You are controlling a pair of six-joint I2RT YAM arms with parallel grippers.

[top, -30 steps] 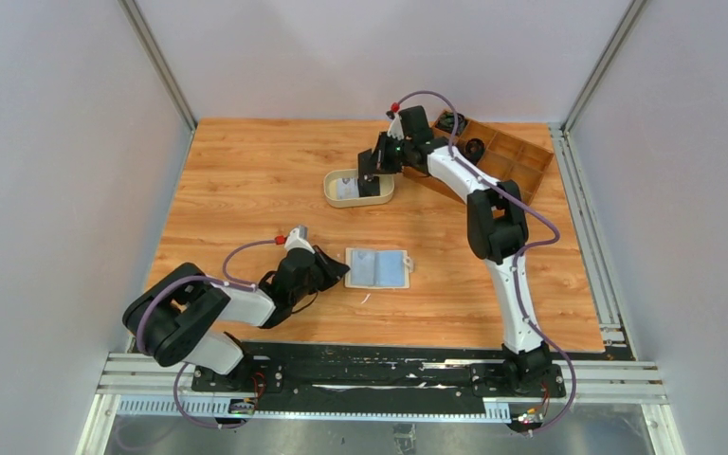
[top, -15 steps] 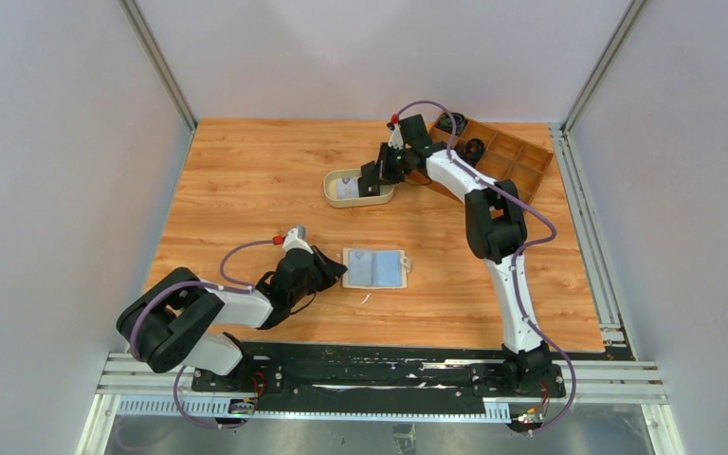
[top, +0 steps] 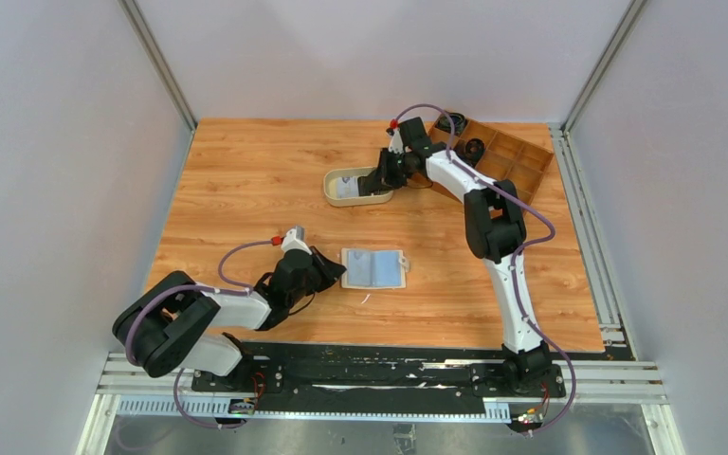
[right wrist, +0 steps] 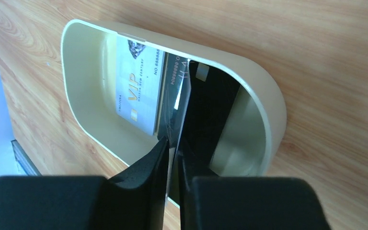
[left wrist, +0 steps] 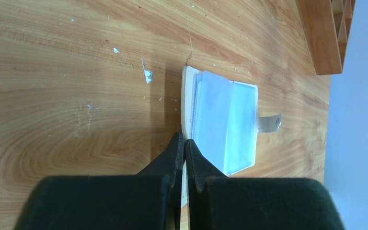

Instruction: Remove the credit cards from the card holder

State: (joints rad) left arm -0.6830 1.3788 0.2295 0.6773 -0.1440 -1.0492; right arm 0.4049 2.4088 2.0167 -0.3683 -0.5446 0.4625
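The card holder (top: 375, 268) lies open on the table, pale blue inside, snap tab to the right; it also shows in the left wrist view (left wrist: 225, 120). My left gripper (top: 338, 272) is shut on its left beige edge (left wrist: 184, 140). My right gripper (top: 377, 180) is starting to open on a black credit card (right wrist: 178, 100), held on edge and dipping into the oval beige tray (right wrist: 273, 105). A white credit card (right wrist: 134, 93) marked VIP lies in the tray, also seen from above (top: 345, 190).
The oval tray (top: 330, 182) stands at the back middle. A wooden compartment box (top: 504, 156) with black cable coils (top: 474, 147) stands at the back right, its corner in the left wrist view (left wrist: 323, 33). White specks (left wrist: 147, 74) dot the wood near the holder.
My right gripper has sunk lower into the tray with the black card. My left gripper has drawn back slightly left, the card holder shifting with it.
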